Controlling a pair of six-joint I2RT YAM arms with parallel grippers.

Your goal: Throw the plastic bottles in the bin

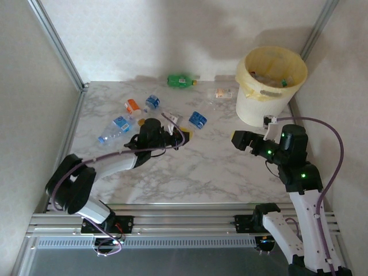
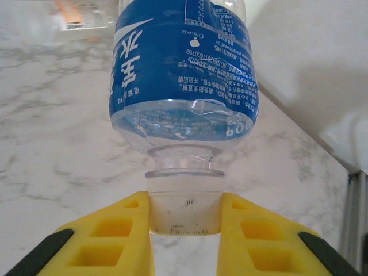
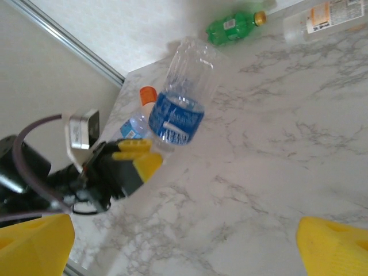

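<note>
- Your blue-labelled bottle [image 2: 184, 75] is caught by its white cap, body tilting up and away from the left gripper [image 2: 185, 215].
- The left gripper's yellow fingers [image 2: 121, 236] are clamped on either side of that cap, right under the neck ring.
- From the right wrist, you can see the bottle lifted clear of the marble bench [image 1: 218, 167], on the left half, well apart from the bin [image 1: 259, 106].
- The bin stands at the far right corner, yellow liner folded over its rim, some bottles lying inside.
- Loose on the bench beyond your grip: an orange-labelled bottle [image 1: 133, 106], two blue ones [image 1: 152, 102] [image 1: 118, 127], a green bottle [image 1: 181, 81] by the far wall, and a clear bottle [image 1: 221, 93] just left of the bin.
- Your right gripper [image 3: 185, 230] hangs over the bench near the bin, fingers spread wide apart, nothing between them.
</note>
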